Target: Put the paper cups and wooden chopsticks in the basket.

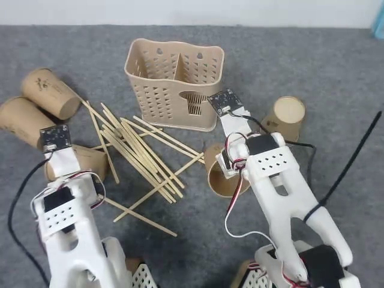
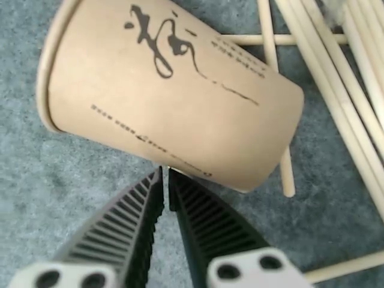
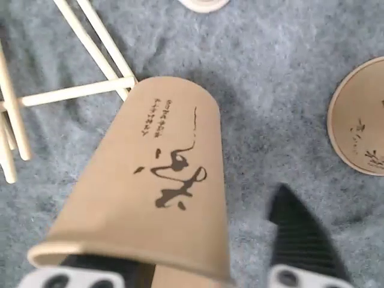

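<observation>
A beige slotted basket (image 1: pixel 174 84) stands at the back centre. Wooden chopsticks (image 1: pixel 141 156) lie scattered in front of it. A paper cup (image 2: pixel 168 102) lies on its side just past my left gripper (image 2: pixel 163 175), whose fingers are shut with nothing between them; this is the cup (image 1: pixel 90 161) beside the left arm. My right gripper (image 3: pixel 204 228) is open over the wall of another tipped cup (image 3: pixel 162 180). One finger (image 3: pixel 294 234) stays outside the wall, apart from it, and the other is hidden inside the cup (image 1: pixel 223 174).
Two more cups (image 1: pixel 51 91) (image 1: pixel 23 120) lie on their sides at the far left. An upside-down cup (image 1: pixel 285 117) stands right of the basket. A black cable (image 1: pixel 354 162) runs along the right side. Grey carpet covers the table.
</observation>
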Available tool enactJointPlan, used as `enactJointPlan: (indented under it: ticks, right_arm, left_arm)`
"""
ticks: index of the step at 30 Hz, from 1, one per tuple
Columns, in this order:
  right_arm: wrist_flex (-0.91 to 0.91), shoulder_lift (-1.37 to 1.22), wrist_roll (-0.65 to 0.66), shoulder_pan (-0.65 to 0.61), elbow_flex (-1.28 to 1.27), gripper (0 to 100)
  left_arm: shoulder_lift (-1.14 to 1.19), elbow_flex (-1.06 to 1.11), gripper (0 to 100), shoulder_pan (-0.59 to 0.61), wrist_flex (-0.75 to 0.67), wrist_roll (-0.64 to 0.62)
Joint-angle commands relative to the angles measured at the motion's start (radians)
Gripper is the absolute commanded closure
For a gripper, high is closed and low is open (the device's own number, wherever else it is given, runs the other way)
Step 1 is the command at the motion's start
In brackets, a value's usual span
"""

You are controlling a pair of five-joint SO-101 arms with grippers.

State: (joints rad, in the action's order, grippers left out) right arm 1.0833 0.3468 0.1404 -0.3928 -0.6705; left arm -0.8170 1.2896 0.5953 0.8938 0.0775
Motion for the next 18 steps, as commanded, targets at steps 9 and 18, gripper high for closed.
enactJointPlan:
  ticks: [9,18]
  right_arm:
    - [0.213,0.053,-0.094,0.157,0.265,99.1]
    - [0.601,-0.082,-0.097,0.173,0.624,99.1]
  left_arm:
    - [-0.002,-0.027,99,-0.003,-0.021,-0.003]
    - [-0.002,-0.027,99,-0.003,-0.021,-0.002]
